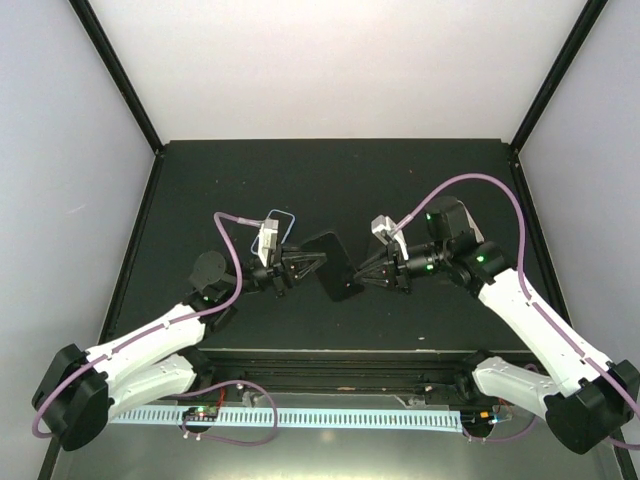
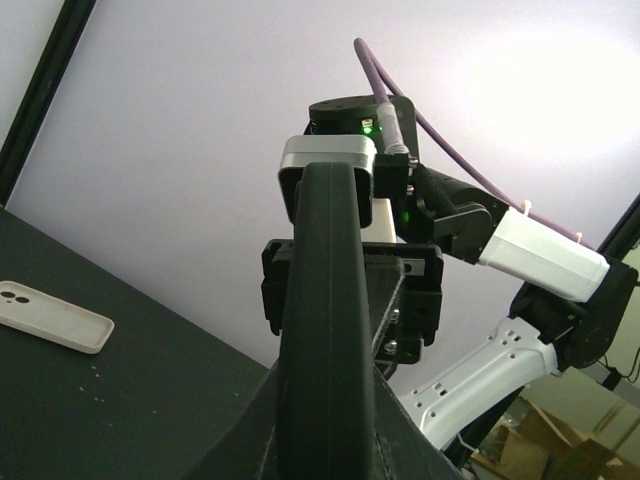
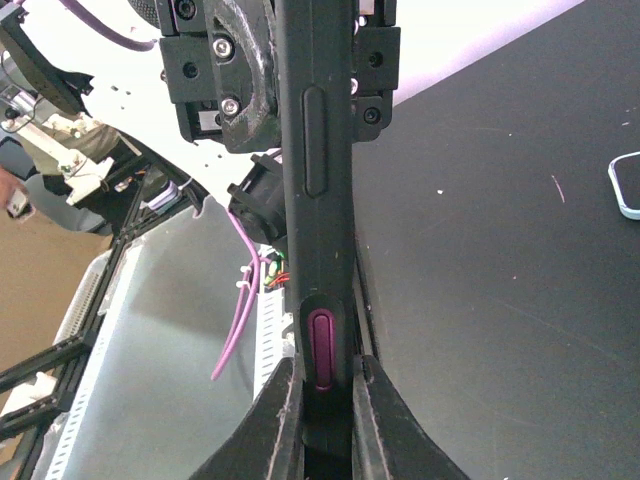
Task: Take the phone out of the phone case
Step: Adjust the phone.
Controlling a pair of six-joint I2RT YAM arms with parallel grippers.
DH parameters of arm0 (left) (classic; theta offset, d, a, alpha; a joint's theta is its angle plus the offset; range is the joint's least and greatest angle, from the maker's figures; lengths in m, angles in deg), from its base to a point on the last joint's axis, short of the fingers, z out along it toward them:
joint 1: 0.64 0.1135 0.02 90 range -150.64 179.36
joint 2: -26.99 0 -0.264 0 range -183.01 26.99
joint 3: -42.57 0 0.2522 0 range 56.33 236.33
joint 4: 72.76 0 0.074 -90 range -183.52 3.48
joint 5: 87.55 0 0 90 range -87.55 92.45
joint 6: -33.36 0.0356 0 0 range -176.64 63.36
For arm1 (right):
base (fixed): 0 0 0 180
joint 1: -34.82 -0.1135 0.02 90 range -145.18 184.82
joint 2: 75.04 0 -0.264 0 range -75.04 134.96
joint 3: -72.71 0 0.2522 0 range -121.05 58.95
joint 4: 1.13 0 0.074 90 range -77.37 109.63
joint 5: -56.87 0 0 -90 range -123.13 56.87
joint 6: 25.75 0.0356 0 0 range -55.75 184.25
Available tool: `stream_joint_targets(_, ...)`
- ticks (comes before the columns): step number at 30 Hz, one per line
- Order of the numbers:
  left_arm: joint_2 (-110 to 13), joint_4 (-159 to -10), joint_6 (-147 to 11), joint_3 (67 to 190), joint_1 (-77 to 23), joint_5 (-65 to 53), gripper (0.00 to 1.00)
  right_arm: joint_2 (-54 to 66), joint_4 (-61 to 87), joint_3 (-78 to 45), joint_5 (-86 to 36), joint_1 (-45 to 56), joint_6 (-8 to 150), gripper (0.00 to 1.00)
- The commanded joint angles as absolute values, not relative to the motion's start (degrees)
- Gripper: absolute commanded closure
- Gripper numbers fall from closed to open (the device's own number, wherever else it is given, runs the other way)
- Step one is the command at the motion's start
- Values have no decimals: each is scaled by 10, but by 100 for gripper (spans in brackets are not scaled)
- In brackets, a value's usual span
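Observation:
A black slab, the phone point(image 1: 330, 265), is held on edge above the table's middle between both grippers. My left gripper point(image 1: 305, 266) is shut on its left end and my right gripper point(image 1: 362, 272) is shut on its right end. In the right wrist view the phone's edge point(image 3: 315, 150) looks wrapped in a dark cover, with a slot showing a pinkish-purple button point(image 3: 320, 348) just above my right gripper point(image 3: 325, 400). In the left wrist view the dark edge point(image 2: 325, 330) rises out of my left gripper point(image 2: 325, 440). A pale blue phone case point(image 1: 286, 222) lies flat on the table behind the left wrist, apart from the phone.
Another case shows in the left wrist view point(image 2: 50, 318), looking off-white, camera cut-out at one end, and the pale blue one at the right wrist view's edge point(image 3: 627, 187). The black table point(image 1: 420, 180) has pale walls around it. A cable tray point(image 1: 330, 416) runs along the near edge.

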State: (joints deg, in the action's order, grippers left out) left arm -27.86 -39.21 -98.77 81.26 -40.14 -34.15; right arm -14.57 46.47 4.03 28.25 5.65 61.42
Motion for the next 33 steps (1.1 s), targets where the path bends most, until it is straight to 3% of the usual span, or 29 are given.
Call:
stream_joint_targets(1, -264, -380, -978, 836, -383, -391, 98, -161, 494, 34, 274, 56, 563, 71)
stream_joint_targets(3, -254, -416, -968, 849, -372, -422, 98, -159, 535, 24, 274, 56, 500, 60)
stream_joint_targets(9, -233, -578, -897, 918, -358, -519, 99, -152, 692, -4, 259, 52, 270, 48)
stream_joint_targets(18, -236, -589, -892, 930, -358, -558, 98, -149, 689, -8, 188, -12, 241, 48)
stream_joint_targets(23, -244, -580, -897, 929, -358, -558, 99, -134, 688, -31, 210, -49, 264, 50)
stream_joint_targets(33, -257, -537, -931, 921, -357, -557, 99, -132, 666, -27, 206, -66, 269, 62)
